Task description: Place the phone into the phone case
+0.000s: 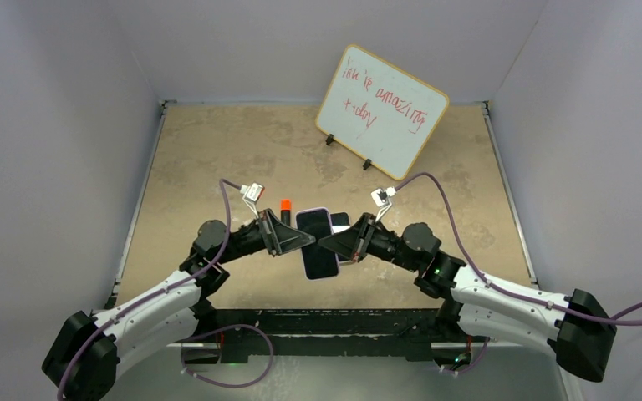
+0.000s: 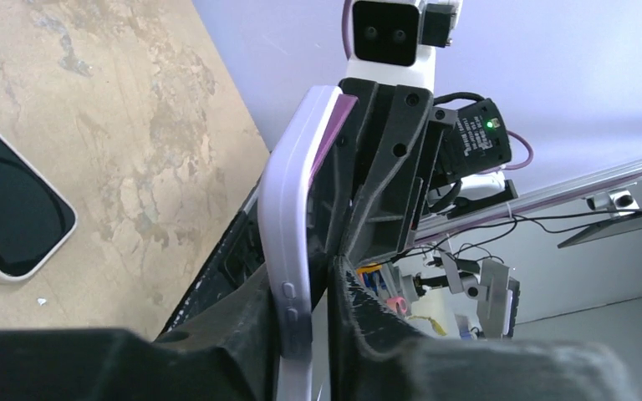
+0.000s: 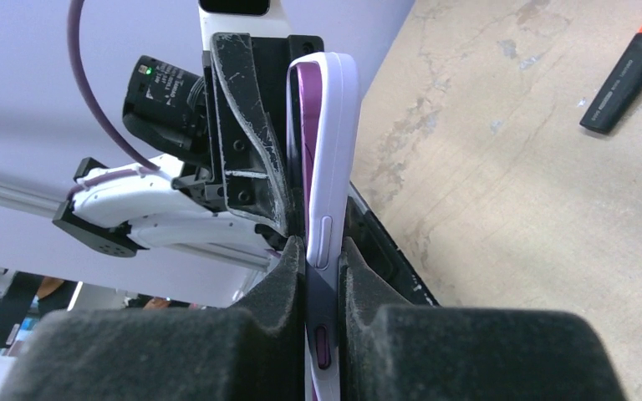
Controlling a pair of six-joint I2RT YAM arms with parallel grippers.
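Observation:
The lavender phone case [image 1: 313, 211] hangs above the table centre, gripped from both sides. The phone [image 1: 318, 246] lies in it with its black screen facing up. The phone's purple rim [image 3: 303, 142] stands a little proud along the case's open side. My left gripper [image 1: 304, 242] is shut on the case's left long edge [image 2: 288, 217], by its side buttons. My right gripper [image 1: 328, 244] is shut on the opposite edge [image 3: 334, 134], its foam pads [image 3: 368, 284] pressed flat against it.
A second black-screened phone [image 2: 8, 209] with a cream edge lies flat on the table, half hidden behind my right gripper in the top view. A black marker [image 1: 285, 205] with an orange cap lies nearby. A whiteboard [image 1: 382, 111] with red writing stands at the back.

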